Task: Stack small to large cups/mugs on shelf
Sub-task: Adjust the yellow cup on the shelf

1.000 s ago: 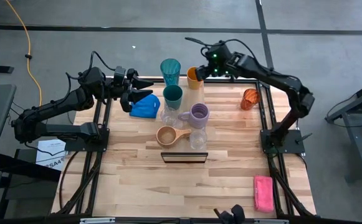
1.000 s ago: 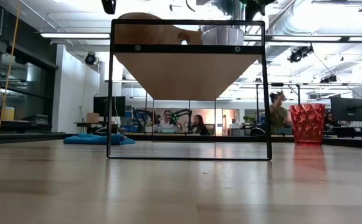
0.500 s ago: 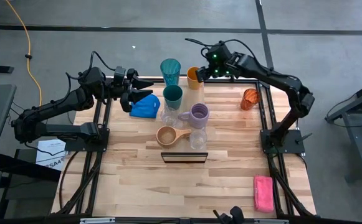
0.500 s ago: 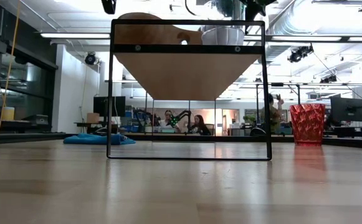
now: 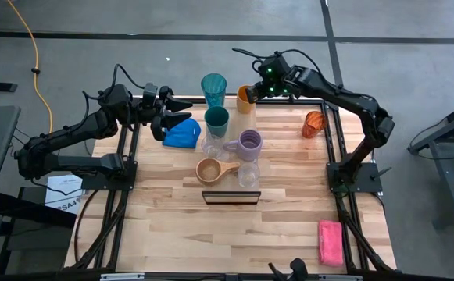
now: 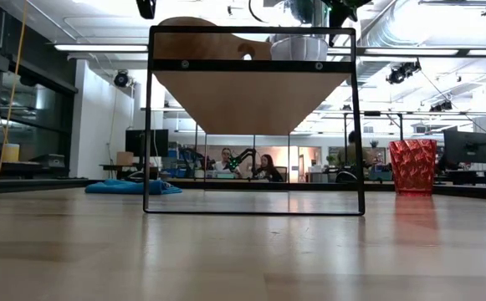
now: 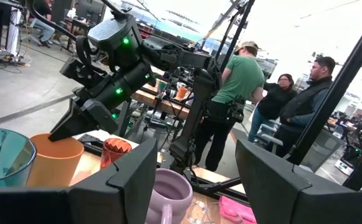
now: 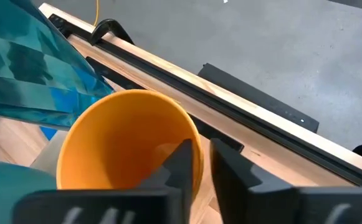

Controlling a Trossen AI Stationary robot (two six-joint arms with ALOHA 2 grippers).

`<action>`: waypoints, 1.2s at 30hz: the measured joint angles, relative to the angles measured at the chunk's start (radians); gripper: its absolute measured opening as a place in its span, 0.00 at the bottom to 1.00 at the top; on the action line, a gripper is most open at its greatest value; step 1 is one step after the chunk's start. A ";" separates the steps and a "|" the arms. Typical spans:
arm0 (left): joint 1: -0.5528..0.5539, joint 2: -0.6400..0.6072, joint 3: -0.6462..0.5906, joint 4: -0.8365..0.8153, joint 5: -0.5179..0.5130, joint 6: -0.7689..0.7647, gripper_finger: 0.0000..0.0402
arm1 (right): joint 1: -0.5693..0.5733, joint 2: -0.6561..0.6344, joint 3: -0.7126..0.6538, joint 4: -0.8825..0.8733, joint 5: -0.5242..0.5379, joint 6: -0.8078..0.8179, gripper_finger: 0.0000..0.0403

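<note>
The right gripper (image 8: 196,163) is at the far edge of the table, pinched on the rim of the orange cup (image 8: 128,143): one finger sits inside the wall, the other outside, drawn close together with only the thin wall between them. The cup stands near the teal tumbler (image 5: 213,89), behind the green cup (image 5: 216,120).

From where I stand it looks like light, stiff plastic, thin-walled and smooth, so a rim pinch should carry it easily, though it may swing or slip if the arm jerks. The wall flares toward the top, so the grip could creep upward; holding a little lower on the wall seems safer.

The left gripper (image 7: 194,171) waits beside the blue cloth (image 5: 181,134), fingers half open and holding nothing. The red cup (image 5: 313,123) stands well apart at the right edge.
</note>
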 joint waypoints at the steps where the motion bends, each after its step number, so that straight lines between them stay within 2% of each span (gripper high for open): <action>1: 0.000 0.000 0.000 0.000 0.000 0.000 0.51 | 0.000 0.000 0.000 0.000 0.000 -0.006 0.08; 4: 0.000 0.000 0.000 0.000 0.000 0.000 0.51 | 0.000 0.000 0.000 0.000 0.002 -0.027 0.02; 13: 0.000 0.000 0.000 -0.002 0.000 0.003 0.51 | 0.000 -0.036 0.000 0.002 0.001 -0.037 0.00; 17: 0.000 0.000 0.000 -0.007 0.000 0.003 0.51 | 0.005 -0.087 0.014 -0.034 -0.044 -0.055 0.00; 21: 0.000 0.000 0.000 -0.007 0.000 0.003 0.51 | 0.045 -0.089 0.073 -0.154 -0.065 -0.088 0.00; 26: 0.000 0.000 0.000 -0.007 0.000 0.003 0.52 | 0.128 -0.085 0.080 -0.176 -0.067 -0.108 0.00; 30: 0.000 0.000 0.000 -0.007 0.000 0.002 0.52 | 0.173 -0.085 0.080 -0.190 -0.012 -0.109 0.00; 36: 0.000 0.000 0.000 -0.007 0.000 0.001 0.52 | 0.197 -0.080 0.080 -0.238 0.009 -0.082 0.00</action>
